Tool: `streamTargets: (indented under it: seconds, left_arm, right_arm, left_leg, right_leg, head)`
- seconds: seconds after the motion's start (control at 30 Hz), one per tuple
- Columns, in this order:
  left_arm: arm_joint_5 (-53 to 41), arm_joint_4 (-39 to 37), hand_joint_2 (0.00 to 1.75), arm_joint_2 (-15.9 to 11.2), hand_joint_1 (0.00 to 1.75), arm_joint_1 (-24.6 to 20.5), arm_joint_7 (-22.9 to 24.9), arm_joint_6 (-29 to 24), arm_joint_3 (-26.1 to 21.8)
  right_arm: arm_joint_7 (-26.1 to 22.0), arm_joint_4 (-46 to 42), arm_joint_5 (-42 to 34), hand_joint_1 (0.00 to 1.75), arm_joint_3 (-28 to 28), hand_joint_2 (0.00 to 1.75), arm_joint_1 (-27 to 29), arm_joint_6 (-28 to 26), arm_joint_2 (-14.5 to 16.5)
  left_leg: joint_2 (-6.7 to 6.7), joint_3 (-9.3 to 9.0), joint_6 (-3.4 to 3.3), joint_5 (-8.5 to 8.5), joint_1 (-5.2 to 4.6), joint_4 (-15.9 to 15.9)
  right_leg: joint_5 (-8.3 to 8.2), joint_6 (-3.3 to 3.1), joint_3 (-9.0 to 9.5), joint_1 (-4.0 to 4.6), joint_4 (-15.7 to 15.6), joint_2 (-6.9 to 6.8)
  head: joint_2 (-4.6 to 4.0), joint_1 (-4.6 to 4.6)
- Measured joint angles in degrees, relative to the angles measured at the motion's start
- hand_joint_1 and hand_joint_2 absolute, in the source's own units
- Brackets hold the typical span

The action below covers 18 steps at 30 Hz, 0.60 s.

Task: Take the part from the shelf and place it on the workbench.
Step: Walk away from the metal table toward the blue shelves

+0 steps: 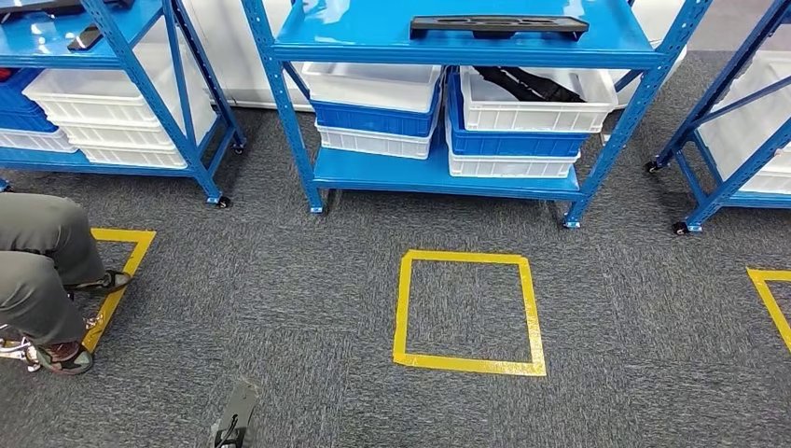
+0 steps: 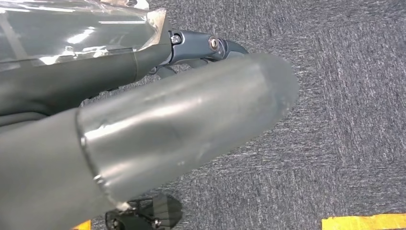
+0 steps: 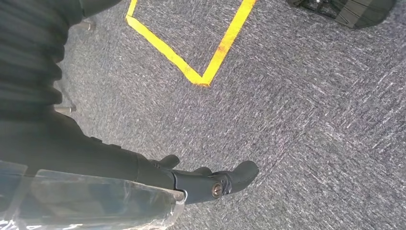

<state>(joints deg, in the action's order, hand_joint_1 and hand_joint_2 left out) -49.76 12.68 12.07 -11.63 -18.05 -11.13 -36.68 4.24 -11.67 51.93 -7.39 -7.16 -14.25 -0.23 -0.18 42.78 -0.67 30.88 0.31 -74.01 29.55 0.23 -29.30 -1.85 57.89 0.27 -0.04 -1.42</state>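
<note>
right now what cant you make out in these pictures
- Black part on the blue shelf: head view, far and foreshortened, so its shape stays unclear.
- Dark item in the white bin: bin wall and the shelf above cover most of it.
- Left hand: left wrist view, thumb fills the foreground, fingers hidden.
- Person: cut off by the left edge.

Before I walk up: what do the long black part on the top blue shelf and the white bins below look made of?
Long black part: likely matte moulded plastic; dull, no glare, with recessed pockets. White bins: smooth plastic, with ribbed rims. Blue shelf: apparently painted metal, glossy, with reflections on its deck.
</note>
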Motion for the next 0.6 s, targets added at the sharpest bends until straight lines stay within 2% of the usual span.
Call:
streamTargets:
  seconds: [0.07, 0.1, 0.13, 0.17, 0.27, 0.3, 0.33, 0.4, 0.43, 0.47, 0.5, 0.53, 0.57, 0.6]
  left_arm:
    - [0.0, 0.0, 0.00, 0.0, 0.00, 0.0, 0.0, 0.0, 0.0]
    - [0.0, 0.0, 0.00, 0.0, 0.00, 0.0, 0.0, 0.0, 0.0]
    - [0.0, 0.0, 0.00, -0.1, 0.00, -0.1, -0.1, 0.0, 0.0]
    - [0.0, 0.0, 0.00, -0.1, 0.00, -0.1, -0.1, 0.0, 0.0]
    - [0.0, 0.0, 0.00, 0.0, 0.00, -0.1, -0.3, 0.1, 0.1]
    - [0.0, 0.0, 0.00, 0.0, 0.00, -0.1, -0.3, 0.1, 0.1]
    - [-0.1, 0.0, 0.00, 0.0, 0.00, -0.1, -0.3, 0.1, 0.2]
    - [-0.1, 0.0, 0.00, 0.0, 0.00, -0.1, -0.3, 0.2, 0.4]
    - [-0.2, 0.0, 0.00, 0.0, 0.00, -0.1, -0.3, 0.3, 0.5]
    - [-0.2, 0.0, 0.00, 0.0, 0.00, 0.0, -0.3, 0.3, 0.6]
    - [-0.2, 0.0, 0.00, 0.0, 0.00, 0.0, -0.2, 0.4, 0.7]
    - [-0.2, 0.0, 0.00, 0.0, 0.00, 0.0, -0.2, 0.4, 0.8]
    - [-0.2, 0.0, 0.00, 0.0, 0.00, 0.1, -0.1, 0.5, 0.9]
    - [-0.2, 0.0, 0.00, 0.0, 0.00, 0.1, -0.1, 0.6, 1.0]
  right_arm:
    - [0.0, 0.0, 0.0, 0.00, 0.0, 1.75, 0.0, 0.0, 0.0]
    - [0.0, 0.0, 0.0, 0.00, 0.0, 1.75, -0.1, 0.0, 0.1]
    - [0.0, 0.0, 0.0, 0.00, 0.0, 1.75, -0.1, 0.0, 0.1]
    - [0.0, 0.0, 0.0, 0.00, 0.0, 1.75, -0.1, 0.0, 0.1]
    - [-0.2, 0.0, -0.3, 0.00, -0.1, 1.75, -0.1, -0.1, 0.2]
    - [-0.2, 0.0, -0.4, 0.00, -0.2, 1.75, -0.1, -0.2, 0.2]
    - [-0.3, 0.0, -0.5, 0.00, -0.3, 1.75, -0.1, -0.2, 0.2]
    - [-0.5, 0.0, -0.7, 0.00, -0.6, 1.75, 0.0, -0.3, 0.2]
    - [-0.5, 0.0, -0.7, 0.00, -0.8, 1.75, 0.1, -0.3, 0.2]
    - [-0.5, 0.0, -0.8, 0.00, -0.9, 1.75, 0.4, -0.3, 0.1]
    - [-0.5, 0.0, -0.8, 0.00, -1.0, 1.75, 0.6, -0.3, 0.1]
    - [-0.5, 0.0, -0.8, 0.00, -1.1, 1.75, 0.8, -0.3, 0.0]
    - [-0.5, 0.0, -0.8, 0.00, -1.1, 1.75, 0.9, -0.3, 0.0]
    - [-0.5, 0.0, -0.7, 0.00, -1.2, 1.75, 0.9, -0.3, 0.0]
  left_leg:
    - [0.01, -2.98, -0.47, -4.92, 0.05, 7.5]
    - [0.04, -4.76, -0.85, -6.34, -0.11, 11.2]
    - [0.08, -6.09, -1.27, -6.90, -0.33, 13.9]
    - [0.08, -6.76, -1.67, -6.58, -0.57, 15.2]
    - [-0.09, -8.39, -2.96, -5.93, -0.87, 16.9]
    - [-0.13, -9.26, -3.38, -5.88, -0.86, 17.4]
    - [-0.18, -10.07, -3.74, -5.84, -0.82, 17.8]
    - [-0.16, -10.99, -4.17, -5.20, -0.91, 18.1]
    - [-0.23, -11.42, -4.26, -4.77, -0.95, 18.1]
    - [-0.35, -11.95, -4.22, -4.29, -0.96, 18.1]
    - [-0.50, -12.56, -4.08, -3.79, -0.94, 18.0]
    - [-0.63, -13.24, -3.86, -3.29, -0.88, 18.0]
    - [-0.69, -13.94, -3.56, -2.75, -0.79, 18.0]
    - [-0.70, -14.54, -3.18, -2.12, -0.78, 17.9]
  right_leg:
    - [0.82, 0.25, 1.04, -0.04, -0.1, 0.14]
    - [1.24, 0.49, 1.43, 0.08, -0.3, 0.18]
    - [1.58, 0.76, 1.72, 0.15, -0.6, 0.18]
    - [1.64, 1.11, 2.16, 0.26, -0.7, 0.15]
    - [1.31, 2.30, 3.42, 0.62, -0.4, -0.07]
    - [1.63, 2.34, 2.88, 0.69, 0.9, -0.12]
    - [2.39, 2.09, 1.61, 0.71, 3.3, -0.15]
    - [4.71, 1.66, -3.07, 0.64, 10.6, -0.14]
    - [5.77, 1.77, -5.62, 0.62, 13.9, -0.14]
    - [6.14, 2.16, -7.47, 0.60, 15.4, -0.14]
    - [5.47, 2.79, -8.34, 0.56, 14.9, -0.15]
    - [3.59, 3.64, -7.99, 0.46, 12.2, -0.16]
    - [0.96, 4.50, -6.83, 0.27, 8.0, -0.19]
    - [-1.19, 4.87, -5.72, 0.18, 4.4, -0.32]
  head:
    - [0.00, 0.00]
    - [0.00, 0.05]
    - [0.00, 0.06]
    - [0.00, 0.09]
    - [-0.01, 0.08]
    - [-0.02, 0.08]
    - [-0.03, 0.17]
    - [-0.03, 0.26]
    - [-0.02, 0.33]
    - [-0.02, 0.35]
    - [-0.02, 0.38]
    - [-0.02, 0.37]
    - [-0.02, 0.39]
    - [-0.02, 0.46]
